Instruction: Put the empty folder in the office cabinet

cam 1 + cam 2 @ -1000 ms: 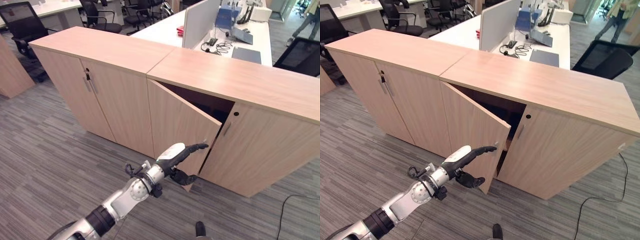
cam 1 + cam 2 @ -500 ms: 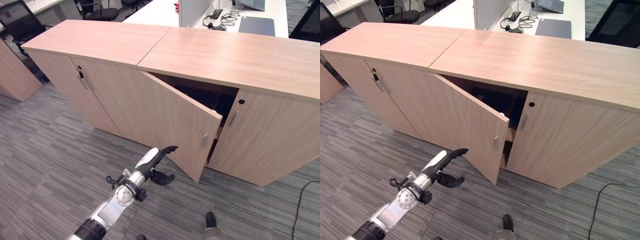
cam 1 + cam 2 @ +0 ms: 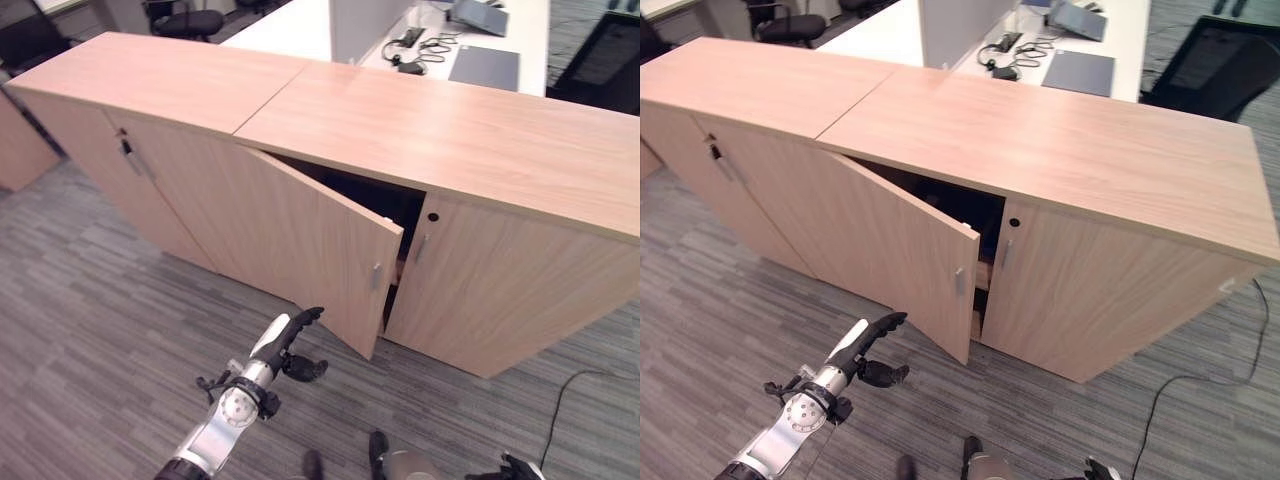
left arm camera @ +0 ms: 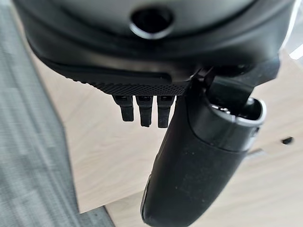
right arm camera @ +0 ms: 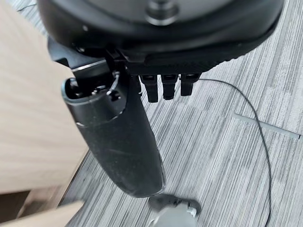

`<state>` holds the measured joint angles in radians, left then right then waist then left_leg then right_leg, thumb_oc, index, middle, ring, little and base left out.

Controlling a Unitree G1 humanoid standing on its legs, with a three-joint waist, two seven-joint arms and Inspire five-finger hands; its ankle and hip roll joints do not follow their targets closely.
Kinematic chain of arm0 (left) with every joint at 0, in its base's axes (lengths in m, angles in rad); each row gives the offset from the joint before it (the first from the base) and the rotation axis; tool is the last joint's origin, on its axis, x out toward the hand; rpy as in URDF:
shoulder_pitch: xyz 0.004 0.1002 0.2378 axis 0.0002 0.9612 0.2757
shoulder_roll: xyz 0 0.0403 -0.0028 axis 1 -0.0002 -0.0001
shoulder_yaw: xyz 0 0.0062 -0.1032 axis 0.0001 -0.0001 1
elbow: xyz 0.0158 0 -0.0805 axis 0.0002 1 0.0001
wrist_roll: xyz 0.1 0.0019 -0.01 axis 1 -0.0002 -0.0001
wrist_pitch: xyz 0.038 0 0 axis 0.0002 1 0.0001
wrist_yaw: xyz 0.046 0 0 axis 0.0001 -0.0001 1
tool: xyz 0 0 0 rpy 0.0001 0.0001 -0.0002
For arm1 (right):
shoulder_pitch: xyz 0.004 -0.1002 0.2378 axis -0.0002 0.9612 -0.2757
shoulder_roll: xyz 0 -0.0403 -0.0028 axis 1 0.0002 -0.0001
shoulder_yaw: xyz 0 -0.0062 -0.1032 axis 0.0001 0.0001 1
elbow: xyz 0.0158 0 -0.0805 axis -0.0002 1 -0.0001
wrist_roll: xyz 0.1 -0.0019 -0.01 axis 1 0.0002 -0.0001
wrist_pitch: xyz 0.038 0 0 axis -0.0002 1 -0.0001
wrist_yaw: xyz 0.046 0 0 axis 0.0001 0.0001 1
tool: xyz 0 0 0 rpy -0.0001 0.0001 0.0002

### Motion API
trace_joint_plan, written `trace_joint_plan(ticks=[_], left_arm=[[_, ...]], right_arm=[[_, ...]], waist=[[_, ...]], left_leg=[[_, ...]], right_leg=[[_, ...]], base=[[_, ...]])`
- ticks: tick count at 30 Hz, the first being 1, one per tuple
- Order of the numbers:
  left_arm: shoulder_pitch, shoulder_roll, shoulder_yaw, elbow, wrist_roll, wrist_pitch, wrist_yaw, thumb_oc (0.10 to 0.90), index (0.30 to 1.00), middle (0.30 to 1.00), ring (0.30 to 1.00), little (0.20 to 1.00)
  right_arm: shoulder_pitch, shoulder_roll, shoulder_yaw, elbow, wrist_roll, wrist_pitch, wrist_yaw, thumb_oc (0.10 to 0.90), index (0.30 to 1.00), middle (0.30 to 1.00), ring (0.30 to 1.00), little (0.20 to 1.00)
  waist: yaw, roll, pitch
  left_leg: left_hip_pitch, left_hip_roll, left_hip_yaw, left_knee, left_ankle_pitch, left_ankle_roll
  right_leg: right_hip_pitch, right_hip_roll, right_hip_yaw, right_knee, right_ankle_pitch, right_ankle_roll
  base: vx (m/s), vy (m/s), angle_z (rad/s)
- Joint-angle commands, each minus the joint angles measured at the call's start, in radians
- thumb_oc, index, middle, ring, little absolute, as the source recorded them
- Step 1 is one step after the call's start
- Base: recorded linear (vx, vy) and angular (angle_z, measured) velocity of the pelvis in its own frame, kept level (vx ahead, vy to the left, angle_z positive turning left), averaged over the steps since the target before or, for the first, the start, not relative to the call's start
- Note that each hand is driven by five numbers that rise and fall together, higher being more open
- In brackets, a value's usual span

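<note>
The light wood office cabinet point(image 3: 450, 140) stands ahead with its left door point(image 3: 300, 240) swung partly out. A dark gap point(image 3: 370, 195) shows behind the door, and a small metal handle point(image 3: 376, 275) sits near the door's free edge. My left hand point(image 3: 290, 333) is open, fingers straight, low in front of the door's bottom corner and apart from it. Its wrist view shows the straight fingers point(image 4: 144, 111) with the door's wood point(image 4: 94, 156) past them. My right hand point(image 5: 118, 137) hangs open over the grey carpet, holding nothing.
A second cabinet point(image 3: 130, 80) with shut doors and a key in its lock point(image 3: 124, 148) adjoins on the left. A white desk point(image 3: 300, 25) with a laptop and cables stands behind. Striped grey carpet point(image 3: 90, 300) lies in front.
The camera has shifted. My left hand has drawn back from the door's free edge and sunk lower; the door stays ajar at much the same angle.
</note>
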<state>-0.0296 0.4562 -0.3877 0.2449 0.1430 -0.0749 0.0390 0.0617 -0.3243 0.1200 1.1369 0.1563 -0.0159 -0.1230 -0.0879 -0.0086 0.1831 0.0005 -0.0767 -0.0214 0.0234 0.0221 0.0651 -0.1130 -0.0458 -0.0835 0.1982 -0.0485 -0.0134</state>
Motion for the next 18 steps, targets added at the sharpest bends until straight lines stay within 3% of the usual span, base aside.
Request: trace_joint_plan(ticks=[1, 8, 18], left_arm=[[-0.104, 0.029, 0.075, -0.115, 0.036, -0.09, 0.062, 0.8, 0.9, 0.9, 0.9, 0.9], [-0.138, 0.048, 0.076, -0.099, 0.037, -0.081, 0.069, 0.8, 0.9, 0.9, 0.9, 0.9], [-0.03, 0.006, 0.152, -0.013, -0.036, -0.041, 0.028, 0.8, 0.9, 0.9, 0.9, 0.9]], right_arm=[[0.009, -0.004, 0.058, 0.03, -0.074, 0.01, 0.006, 0.8, 0.9, 0.9, 0.9, 0.9], [0.049, 0.036, 0.039, 0.048, -0.058, 0.014, 0.012, 0.8, 0.9, 0.9, 0.9, 0.9], [-0.003, 0.044, 0.03, 0.165, -0.11, 0.057, 0.029, 0.8, 0.9, 0.9, 0.9, 0.9]], waist=[[0.001, -0.039, -0.054], [-0.021, -0.028, -0.103], [0.01, -0.016, -0.118]], left_leg=[[-0.051, -0.014, -0.015, 0.049, -0.094, -0.047], [0.044, -0.003, 0.01, -0.104, -0.047, -0.035], [0.073, 0.005, 0.084, -0.111, -0.072, -0.026]], right_leg=[[0.128, 0.028, 0.005, -0.192, 0.026, 0.072], [0.151, 0.047, 0.039, -0.244, 0.051, 0.086], [0.169, 0.044, 0.074, -0.276, 0.079, 0.109]], base=[[0.06, 0.051, -0.31], [0.04, 0.065, -0.22], [0.02, 0.071, -0.25]])
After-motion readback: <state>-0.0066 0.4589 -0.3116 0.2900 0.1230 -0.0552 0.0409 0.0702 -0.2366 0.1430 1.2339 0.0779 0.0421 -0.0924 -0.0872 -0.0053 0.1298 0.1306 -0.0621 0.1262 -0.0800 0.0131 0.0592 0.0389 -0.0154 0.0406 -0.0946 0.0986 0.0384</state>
